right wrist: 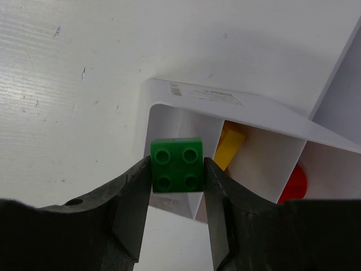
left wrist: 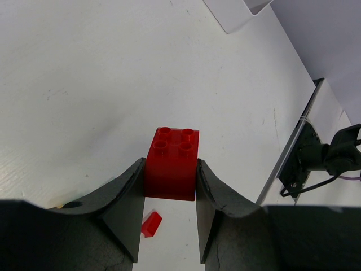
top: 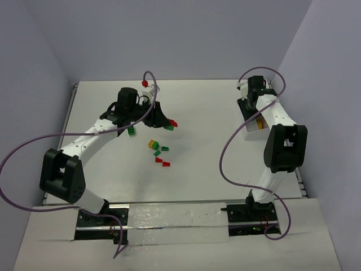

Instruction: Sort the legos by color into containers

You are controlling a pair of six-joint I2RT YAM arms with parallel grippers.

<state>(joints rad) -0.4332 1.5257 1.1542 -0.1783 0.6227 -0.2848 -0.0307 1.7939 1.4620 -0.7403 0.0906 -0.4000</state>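
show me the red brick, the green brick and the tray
red brick [left wrist: 171, 169], left wrist view, middle of its front face
green brick [right wrist: 177, 165], right wrist view, centre of its studded face
tray [right wrist: 197, 96], right wrist view, labelled outer wall

Bright, even, diffuse light; soft shadows only. Mild glare on table [left wrist: 113, 84] ahead of the jaws. Sharp between jaws; dark and soft behind them, near lens.

White tray [top: 254, 134]: mostly hidden behind right arm [top: 285, 144], top view. Red lego [right wrist: 293, 186], end compartment: partly behind wall, shape n/k.
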